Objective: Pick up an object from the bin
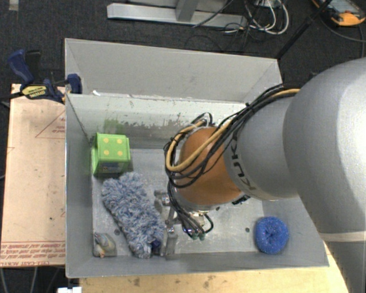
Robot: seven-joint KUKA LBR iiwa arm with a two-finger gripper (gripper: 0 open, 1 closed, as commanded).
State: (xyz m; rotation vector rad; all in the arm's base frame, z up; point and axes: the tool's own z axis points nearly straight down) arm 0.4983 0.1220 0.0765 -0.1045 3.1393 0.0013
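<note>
My gripper point(170, 235) reaches down near the bin's front wall, at the right edge of a fluffy blue-grey cloth point(129, 213). The cloth lies stretched from the bin's middle left toward the front, and its lower end touches the gripper. A small dark blue piece point(156, 248) shows beside the gripper's tip, next to the cloth's end.
A green cube with yellow dots point(111, 153) stands at the back left. A small grey lump point(104, 244) lies in the front left corner. A round blue scrubber point(271, 234) sits at the front right. The arm and its orange cover hang over the bin's middle.
</note>
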